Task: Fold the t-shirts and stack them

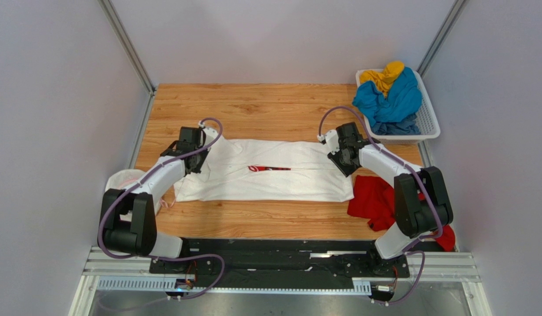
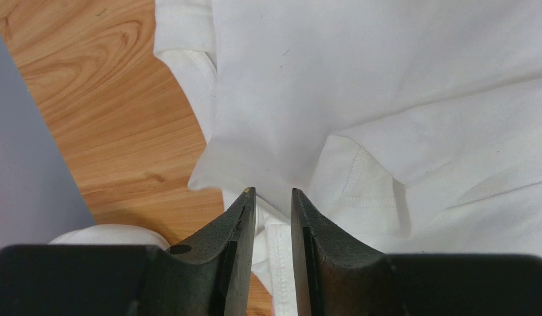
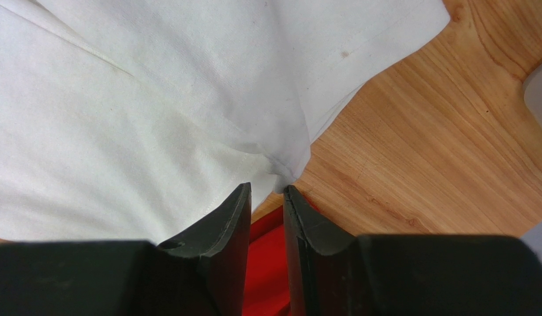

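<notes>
White cotton took up about a quarter of your wooden table [image 1: 254, 105]: the large white t-shirt with the red chest print [image 1: 267, 181] lay across the middle between the arms, already folded lengthwise into a long band. By my reading, the crosswise folds were not yet done. Your left gripper [image 2: 273, 192] hung over the band's left end, just above a sleeve hem, its jaws a narrow slit apart with no cloth visibly pinched. Your right gripper [image 3: 267, 187] sat about midway along the band's right end with the same slim gap, the cloth touching one fingertip and only red cloth showing through the slit. The plain red t-shirt [image 1: 372, 197] lay crumpled just beside the band's right end, unfolded. The blue t-shirt [image 1: 389, 102] and yellow t-shirt [image 1: 384, 74] were heaped in the white plastic lattice basket [image 1: 431, 125]. No stack had been started, so most of the job remained. The red print [image 1: 270, 168] showed only as a sliver at the fold, and nothing on it could be read.
</notes>
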Available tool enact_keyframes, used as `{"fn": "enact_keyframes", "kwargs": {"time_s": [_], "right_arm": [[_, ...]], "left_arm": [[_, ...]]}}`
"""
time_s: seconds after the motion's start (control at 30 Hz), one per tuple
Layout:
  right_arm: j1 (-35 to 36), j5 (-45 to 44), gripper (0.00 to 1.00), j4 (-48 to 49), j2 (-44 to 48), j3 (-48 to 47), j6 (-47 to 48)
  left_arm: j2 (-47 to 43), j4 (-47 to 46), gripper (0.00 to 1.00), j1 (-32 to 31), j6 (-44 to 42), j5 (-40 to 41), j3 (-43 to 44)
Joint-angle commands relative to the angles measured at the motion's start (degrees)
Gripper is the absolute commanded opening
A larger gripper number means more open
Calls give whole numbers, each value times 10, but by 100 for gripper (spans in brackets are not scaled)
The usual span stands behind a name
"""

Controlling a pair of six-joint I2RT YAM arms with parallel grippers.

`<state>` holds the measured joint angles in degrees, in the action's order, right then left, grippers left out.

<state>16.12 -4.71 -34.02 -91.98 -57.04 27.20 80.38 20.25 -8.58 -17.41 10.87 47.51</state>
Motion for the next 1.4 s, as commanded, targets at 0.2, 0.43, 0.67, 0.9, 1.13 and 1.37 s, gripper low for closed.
{"fn": "enact_keyframes", "kwargs": {"time_s": [0.2,0.43,0.67,0.9,1.13,1.37], "right_arm": [[5,-11,29,7,-2,-2,-7],[5,-14,28,10,-3,1,-4],[5,-18,28,11,0,-10,-3],[7,-34,29,-2,10,-31,4],[9,-28,46,-21,52,-52,0],[10,-26,59,-21,45,-83,11]], "left_arm": [[-53,-25,42,3,-31,-21,-19],[-90,-14,44,3,-33,-86,-16],[-50,-2,47,2,-39,-143,25],[60,31,46,1,-45,-191,106],[65,33,47,1,-54,-198,124],[49,68,77,-1,-60,-198,121]]}}
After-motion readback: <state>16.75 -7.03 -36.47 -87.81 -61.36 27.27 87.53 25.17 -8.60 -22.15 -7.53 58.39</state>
